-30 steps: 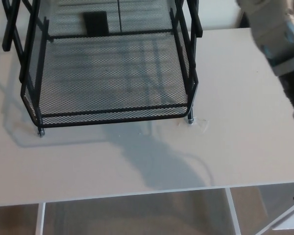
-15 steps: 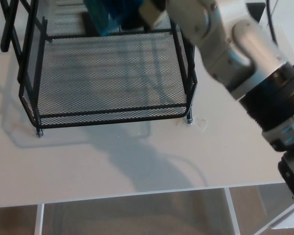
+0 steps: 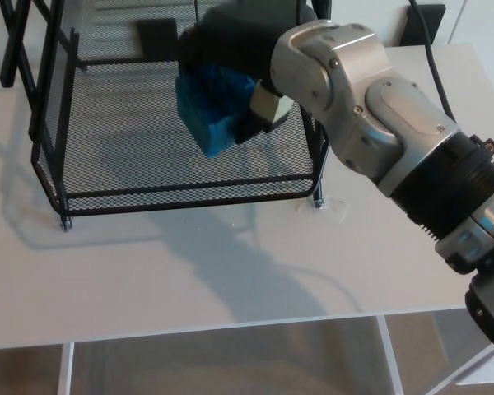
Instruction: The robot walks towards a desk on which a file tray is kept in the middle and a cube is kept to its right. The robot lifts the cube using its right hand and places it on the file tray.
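Presently, operator, your right hand [image 3: 235, 49] reaches in from the right across the file tray [image 3: 189, 196], which stands on the pale worktop [image 3: 230, 263]. Its fingers [image 3: 253, 125] are closed around the cube [image 3: 207, 111], with one finger laid down the cube's right face. The grip looks firm, though the hand itself hides the contact on the far side.

Position: the cube hangs over the middle of the tray's lower mesh shelf, inside the side rails. Its shadow falls on the mesh off to the left, apart from it, so I judge it held clear of the shelf and not resting. The arm enters above the right rail, evidently to clear the frame before lowering.

Condition of the cube: it is blue and matt, with a paler face towards the camera and darker upper faces. It sits tilted in the grip, one corner pointing down at the mesh. Expect it to land on that corner or an edge and tip flat on release, so bring it close to the mesh first.

Your left hand is not in view.
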{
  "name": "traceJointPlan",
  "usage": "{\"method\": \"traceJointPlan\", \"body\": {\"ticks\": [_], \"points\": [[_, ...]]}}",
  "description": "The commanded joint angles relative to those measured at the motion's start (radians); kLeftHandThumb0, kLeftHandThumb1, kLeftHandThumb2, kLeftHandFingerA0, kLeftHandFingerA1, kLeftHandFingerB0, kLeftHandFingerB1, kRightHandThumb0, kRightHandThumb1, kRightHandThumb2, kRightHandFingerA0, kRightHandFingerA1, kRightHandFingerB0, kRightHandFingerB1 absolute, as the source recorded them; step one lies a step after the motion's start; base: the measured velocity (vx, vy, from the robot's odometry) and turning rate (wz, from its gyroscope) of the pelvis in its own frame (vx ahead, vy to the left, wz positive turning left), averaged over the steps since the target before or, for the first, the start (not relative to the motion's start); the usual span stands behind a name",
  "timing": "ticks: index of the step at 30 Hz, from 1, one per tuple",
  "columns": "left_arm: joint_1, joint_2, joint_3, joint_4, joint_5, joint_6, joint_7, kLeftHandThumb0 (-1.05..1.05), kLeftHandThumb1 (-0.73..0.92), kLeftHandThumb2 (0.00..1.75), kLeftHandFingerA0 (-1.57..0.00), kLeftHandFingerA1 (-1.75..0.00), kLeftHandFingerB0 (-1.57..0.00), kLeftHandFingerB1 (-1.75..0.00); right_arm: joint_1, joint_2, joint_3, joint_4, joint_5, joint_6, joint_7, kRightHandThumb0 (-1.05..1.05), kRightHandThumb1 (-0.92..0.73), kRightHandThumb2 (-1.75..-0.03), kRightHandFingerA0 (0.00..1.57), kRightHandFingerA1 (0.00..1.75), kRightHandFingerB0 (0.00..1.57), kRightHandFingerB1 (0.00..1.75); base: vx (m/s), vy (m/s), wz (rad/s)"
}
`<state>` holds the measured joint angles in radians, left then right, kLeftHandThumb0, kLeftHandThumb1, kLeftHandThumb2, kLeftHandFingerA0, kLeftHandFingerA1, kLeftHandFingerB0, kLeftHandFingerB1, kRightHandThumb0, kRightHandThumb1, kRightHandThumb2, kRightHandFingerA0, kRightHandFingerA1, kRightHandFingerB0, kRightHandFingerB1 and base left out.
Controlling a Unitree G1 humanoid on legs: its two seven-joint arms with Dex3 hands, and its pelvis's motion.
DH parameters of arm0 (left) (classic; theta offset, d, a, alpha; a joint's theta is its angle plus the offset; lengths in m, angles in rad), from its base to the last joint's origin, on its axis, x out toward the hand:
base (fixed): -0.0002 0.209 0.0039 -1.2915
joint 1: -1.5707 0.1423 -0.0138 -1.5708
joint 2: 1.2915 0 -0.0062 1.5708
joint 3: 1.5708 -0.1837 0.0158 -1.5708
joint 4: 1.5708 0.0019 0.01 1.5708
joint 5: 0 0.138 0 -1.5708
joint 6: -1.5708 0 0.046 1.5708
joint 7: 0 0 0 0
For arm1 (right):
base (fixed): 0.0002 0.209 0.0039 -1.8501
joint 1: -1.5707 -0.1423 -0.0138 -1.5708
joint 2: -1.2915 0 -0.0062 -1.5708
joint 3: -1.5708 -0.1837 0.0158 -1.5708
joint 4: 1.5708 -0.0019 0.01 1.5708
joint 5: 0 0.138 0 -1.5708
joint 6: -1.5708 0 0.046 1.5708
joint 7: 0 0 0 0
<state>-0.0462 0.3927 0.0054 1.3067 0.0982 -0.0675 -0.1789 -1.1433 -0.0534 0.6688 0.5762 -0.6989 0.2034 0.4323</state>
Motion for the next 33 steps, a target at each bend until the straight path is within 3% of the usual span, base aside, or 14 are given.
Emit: {"method": "traceJointPlan", "body": {"ticks": [1,2,4,5,6,7,8,11,12,14,25,26,29,33], "points": [[0.008,0.012,-0.012,0.008,0.029,-0.020,0.022,-1.05,0.42,1.47,-0.61,-1.02,-0.19,-0.79,-0.019,0.001,-0.010,0.011,0.004,0.029,0.080,-0.29,-0.68,-0.61,0.77,1.04,0.83,0.52,0.00,0.000,0.00],[0.005,0.013,-0.004,0.009,0.022,-0.020,0.020,-1.05,0.45,1.39,-0.67,-1.03,-0.53,-0.96,-0.031,0.004,-0.008,0.011,-0.005,0.049,0.092,-0.31,-0.71,-0.62,0.65,0.94,0.73,0.46,0.00,0.000,0.00],[0.000,0.012,-0.010,0.011,0.031,-0.012,0.029,-1.04,0.44,1.40,-0.69,-1.03,-0.54,-0.95,-0.014,-0.005,-0.015,0.007,-0.004,0.013,0.058,-0.40,-0.69,-0.61,0.48,0.68,0.53,0.40,0.00,0.000,0.00],[-0.001,0.012,-0.008,0.010,0.028,-0.009,0.027,-1.04,0.47,1.50,-0.77,-1.11,-0.18,-0.79,-0.017,-0.010,-0.005,0.006,-0.018,0.012,0.063,-0.56,-0.53,-0.87,0.10,0.56,0.21,0.49,0.00,0.000,0.00],[-0.002,0.012,0.002,0.009,0.018,-0.003,0.022,-1.04,0.45,1.50,-0.64,-1.06,-0.13,-0.78,-0.024,-0.016,0.012,0.001,-0.041,0.025,0.077,-0.70,-0.45,-0.82,0.00,0.17,0.07,0.39,0.00,0.000,0.00],[-0.004,0.012,0.007,0.009,0.014,0.000,0.019,-1.04,0.45,1.50,-0.64,-1.06,-0.13,-0.78,-0.023,-0.018,0.013,-0.001,-0.045,0.029,0.076,-0.70,-0.45,-0.82,0.00,0.17,0.07,0.39,0.00,0.000,0.00],[0.001,0.013,0.008,0.002,0.013,-0.007,0.016,-1.05,0.45,1.50,-0.66,-1.07,-0.18,-0.81,-0.036,-0.026,0.027,0.000,-0.066,0.028,0.084,-0.99,-0.53,-0.80,0.00,0.08,0.00,0.01,0.00,0.000,0.00],[0.007,0.017,0.016,0.001,0.011,-0.018,0.004,-1.05,0.46,1.50,-0.65,-1.05,-0.40,-0.88,-0.051,-0.030,0.018,0.007,-0.071,0.013,0.057,-1.03,-0.60,-0.86,0.00,0.19,0.00,0.05,0.00,0.000,0.00],[0.004,0.016,0.017,-0.002,0.012,-0.011,0.004,-1.04,0.41,1.42,-0.67,-1.07,-0.61,-1.00,-0.051,-0.032,0.016,0.008,-0.078,0.000,0.023,-0.98,-0.57,-0.89,0.00,0.21,0.00,0.09,0.00,0.000,0.00],[0.003,0.013,0.010,0.003,0.023,-0.009,0.016,-1.01,0.42,1.43,-0.68,-1.05,-0.64,-0.98,-0.074,-0.037,0.000,-0.004,-0.063,0.003,0.057,-0.99,-0.57,-0.87,0.00,0.22,0.00,0.06,0.00,0.000,0.00],[0.022,0.011,0.013,0.005,0.020,-0.025,0.011,-1.05,0.44,1.48,-0.71,-1.07,-0.45,-0.89,-0.237,-0.193,-0.069,-0.117,-0.042,-0.082,0.173,-0.96,-0.55,-0.89,0.00,0.19,0.00,0.00,0.00,0.000,0.00],[0.029,0.009,0.016,0.004,0.017,-0.024,0.009,-1.05,0.40,1.45,-0.92,-1.16,-0.44,-0.88,-0.255,-0.218,-0.121,-0.140,0.000,-0.071,0.210,-0.99,-0.57,-0.85,0.00,0.14,0.00,0.00,0.00,0.000,0.00],[0.030,0.007,0.000,0.008,0.036,-0.018,0.026,-1.05,0.43,1.46,-0.65,-1.00,-0.36,-0.83,-0.276,-0.281,-0.220,-0.177,0.077,-0.079,0.266,-1.01,-0.57,-0.85,0.00,0.15,0.00,0.00,0.00,0.000,0.00],[0.047,0.006,0.008,0.002,0.025,-0.039,0.021,-1.05,0.46,1.47,-0.62,-1.00,-0.42,-0.85,-0.281,-0.427,-0.402,-0.238,0.208,-0.087,0.346,-1.05,-0.62,-0.90,0.00,0.13,0.00,0.01,0.00,0.000,0.00]]}}
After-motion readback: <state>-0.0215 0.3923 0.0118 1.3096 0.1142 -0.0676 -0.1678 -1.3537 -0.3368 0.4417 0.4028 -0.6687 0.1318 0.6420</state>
